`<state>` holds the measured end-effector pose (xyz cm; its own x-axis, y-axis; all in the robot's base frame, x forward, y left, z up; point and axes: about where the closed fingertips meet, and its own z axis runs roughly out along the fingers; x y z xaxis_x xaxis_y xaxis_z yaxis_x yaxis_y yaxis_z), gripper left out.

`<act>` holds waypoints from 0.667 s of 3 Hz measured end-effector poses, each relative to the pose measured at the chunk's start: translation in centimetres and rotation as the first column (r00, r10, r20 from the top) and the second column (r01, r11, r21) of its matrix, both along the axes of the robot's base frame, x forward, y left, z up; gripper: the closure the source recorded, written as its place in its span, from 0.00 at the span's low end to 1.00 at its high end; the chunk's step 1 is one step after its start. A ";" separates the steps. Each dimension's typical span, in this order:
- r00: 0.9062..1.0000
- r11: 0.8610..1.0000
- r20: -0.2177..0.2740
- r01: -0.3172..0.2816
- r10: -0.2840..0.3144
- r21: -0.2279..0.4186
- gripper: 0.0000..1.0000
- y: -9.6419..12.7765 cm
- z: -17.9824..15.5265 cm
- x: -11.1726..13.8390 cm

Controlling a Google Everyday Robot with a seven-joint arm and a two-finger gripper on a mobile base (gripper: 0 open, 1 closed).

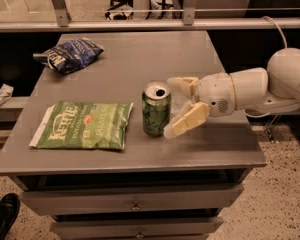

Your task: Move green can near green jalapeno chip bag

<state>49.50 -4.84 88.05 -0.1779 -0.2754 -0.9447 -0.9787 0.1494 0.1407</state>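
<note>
The grey table [140,59] filled the middle of the scene, with a drawer [135,200] below its near edge. From the right came the white arm [270,84], reaching leftward over the table's right side, low above the top.

On the near left lay the green jalapeno chip bag [82,125], flat, white lettering up and its long side running left to right. Far left, close to the table's far-left corner, sat the dark blue chip bag [70,54], crumpled and well apart from the green one.

At the arm's end was the gripper [173,107], right of centre on the table and pointing left. The claw was released: its two pale fingers [189,120] were spread wide, one on the far side and one on the near side, and nothing was clamped between them. The near fingertip sat down by the can's lower right; whether it touched could not be told.

And the green can [156,110] stood upright on the tabletop, silver top showing, just left of those spread fingers and just right of the green bag's right edge, a narrow strip of bare table between can and bag.

A black shoe [2,210] poked in at the bottom-left corner, on the speckled floor.
</note>
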 end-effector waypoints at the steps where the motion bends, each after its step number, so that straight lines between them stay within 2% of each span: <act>1: 0.998 0.999 0.061 -0.003 0.006 -0.053 0.00 -2.7 2.0 1.1; 2: 0.992 0.992 0.127 0.031 -0.016 -0.120 0.00 -6.6 4.8 3.2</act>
